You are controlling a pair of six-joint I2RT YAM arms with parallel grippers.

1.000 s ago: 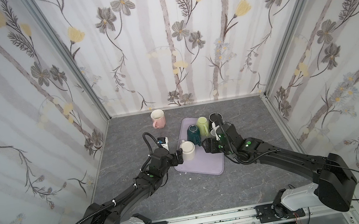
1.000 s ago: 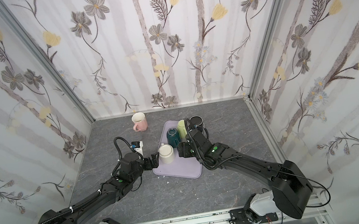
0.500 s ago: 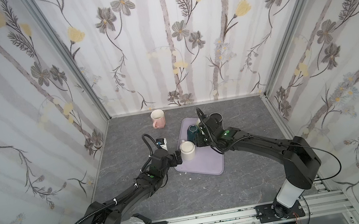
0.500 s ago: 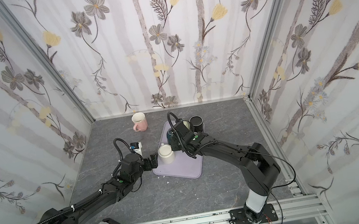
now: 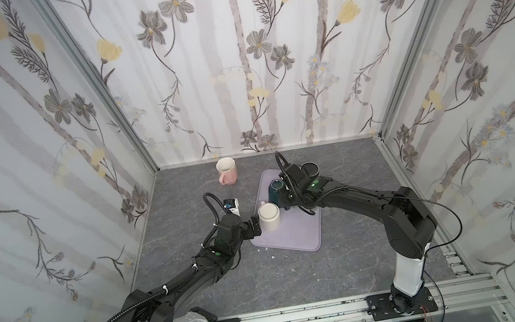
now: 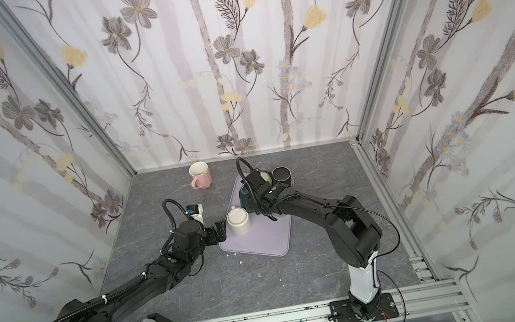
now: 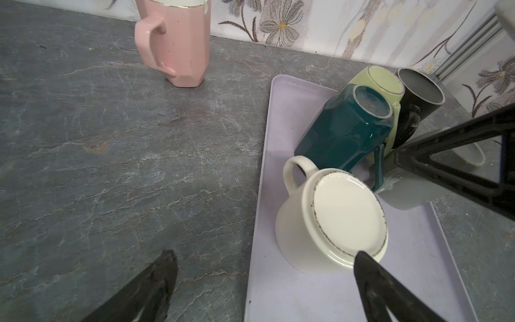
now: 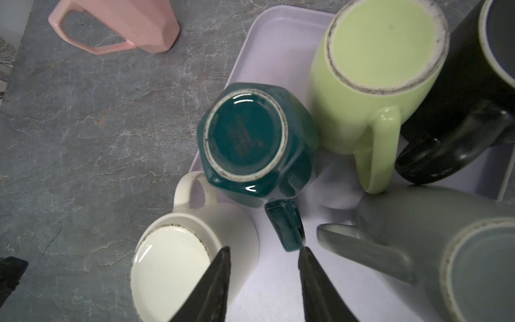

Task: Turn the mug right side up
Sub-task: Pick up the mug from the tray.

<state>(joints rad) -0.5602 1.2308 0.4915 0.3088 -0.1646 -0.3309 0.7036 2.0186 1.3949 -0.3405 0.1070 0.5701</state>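
**Near to far.** The left gripper (image 5: 253, 228) was held with its fingers spread wide and nothing between them. It lay just beside a cream mug (image 5: 269, 216), which was set base up at the near left corner of a lavender tray (image 5: 296, 239) on the grey table (image 5: 352, 259). Behind this, the teal mug (image 8: 245, 139) was stood upside down on the tray, its handle (image 8: 287, 225) turned toward the right gripper (image 8: 264, 251). That gripper's fingers were drawn to a narrow gap just short of the handle's end, with nothing clasped. The approach was crowded by the cream mug on one side and a grey mug (image 8: 418, 223) on the other. A lime mug (image 8: 376, 69), base up, and an upright black mug (image 5: 311, 170) were packed behind. Farthest, a pink mug (image 5: 227, 171) was stood upright off the tray.
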